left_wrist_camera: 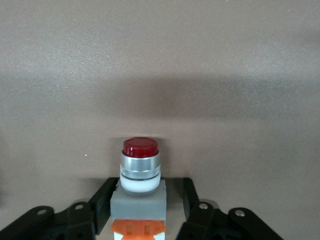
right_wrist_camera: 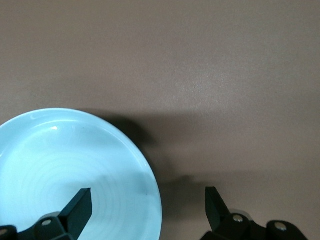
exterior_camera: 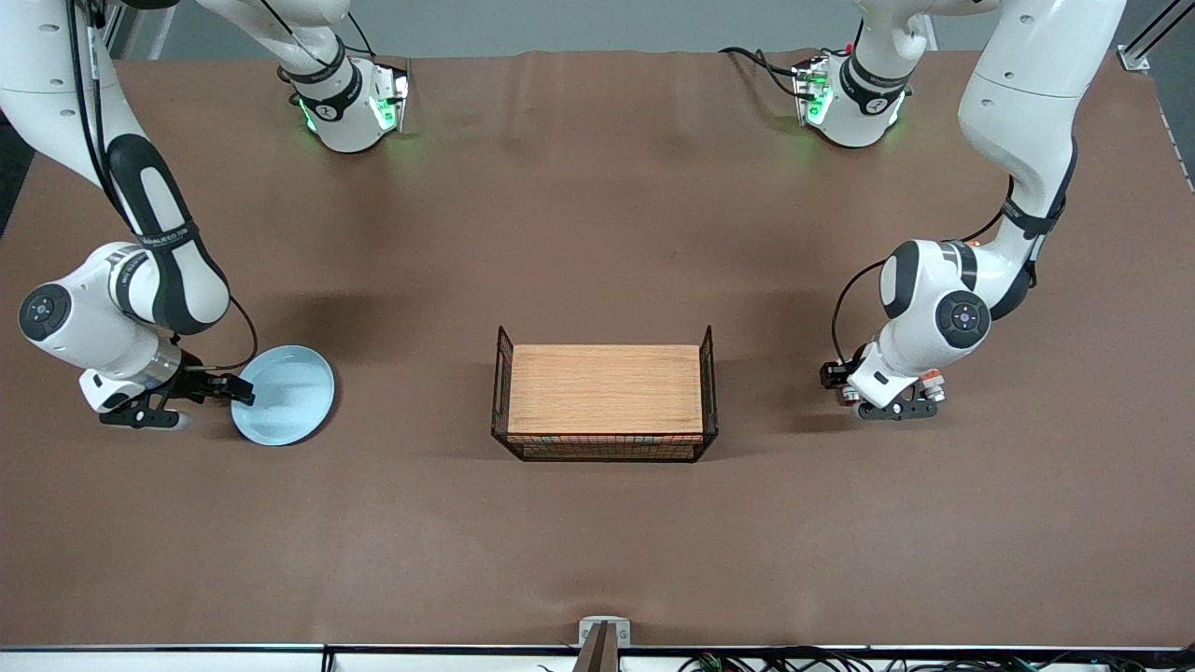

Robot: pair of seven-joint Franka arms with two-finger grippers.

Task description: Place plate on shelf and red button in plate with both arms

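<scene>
The red button (left_wrist_camera: 140, 170) lies on the brown table between the fingers of my left gripper (left_wrist_camera: 148, 190). It has a red cap, a silver collar, a grey body and an orange block. One finger (left_wrist_camera: 106, 199) rests against the grey body and the other stands a little off it, so the jaws are open. In the front view my left gripper (exterior_camera: 898, 408) is low at the left arm's end of the table. The pale blue plate (exterior_camera: 289, 397) lies at the right arm's end. My right gripper (exterior_camera: 205, 406) is open astride the plate's rim (right_wrist_camera: 152, 185), one finger over the inside and one outside.
A wooden rack (exterior_camera: 605, 387) with black wire ends stands in the middle of the table, between the two grippers. An orange-and-white piece (exterior_camera: 931, 378) shows beside the left hand. Both robot bases stand at the table's edge farthest from the front camera.
</scene>
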